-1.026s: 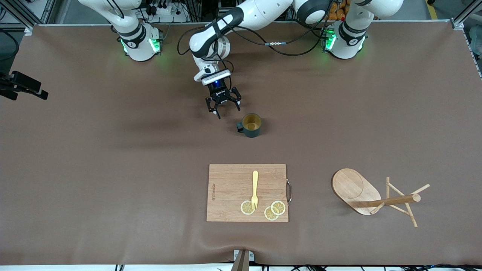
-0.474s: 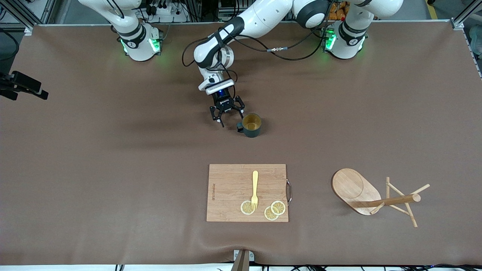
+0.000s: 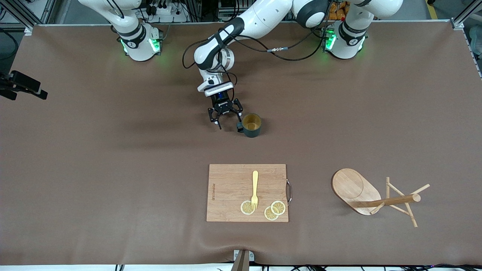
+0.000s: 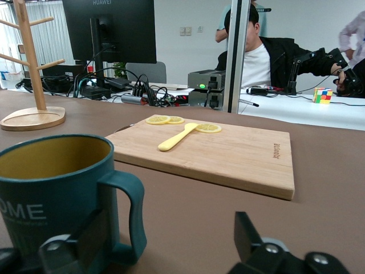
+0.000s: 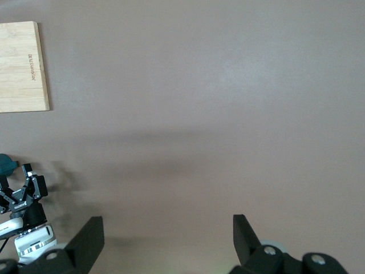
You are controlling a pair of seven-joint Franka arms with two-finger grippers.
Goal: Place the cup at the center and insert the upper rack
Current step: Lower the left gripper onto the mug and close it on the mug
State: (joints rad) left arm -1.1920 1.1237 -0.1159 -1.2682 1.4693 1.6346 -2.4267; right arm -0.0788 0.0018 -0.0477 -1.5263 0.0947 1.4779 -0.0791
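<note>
The dark teal cup (image 3: 251, 125) stands upright on the brown table, handle toward the right arm's end. My left gripper (image 3: 227, 120) is low beside it and open. In the left wrist view the cup (image 4: 54, 188) fills the near side, and its handle (image 4: 130, 211) lies between the spread fingers without touching either. The upper rack (image 3: 352, 186), a light wooden mug tree, stands upright (image 4: 33, 85) toward the left arm's end, nearer the front camera. My right gripper (image 5: 168, 228) hangs open high over bare table, holding nothing.
A wooden cutting board (image 3: 229, 188) lies nearer the front camera than the cup. It carries a yellow fork (image 3: 255, 188) and lemon slices (image 3: 274, 210). My black right gripper juts in at the right arm's end of the table.
My left gripper has moved toward the cup and dropped lower, so its fingers now straddle the handle. The cup, rack and right arm have not moved.
</note>
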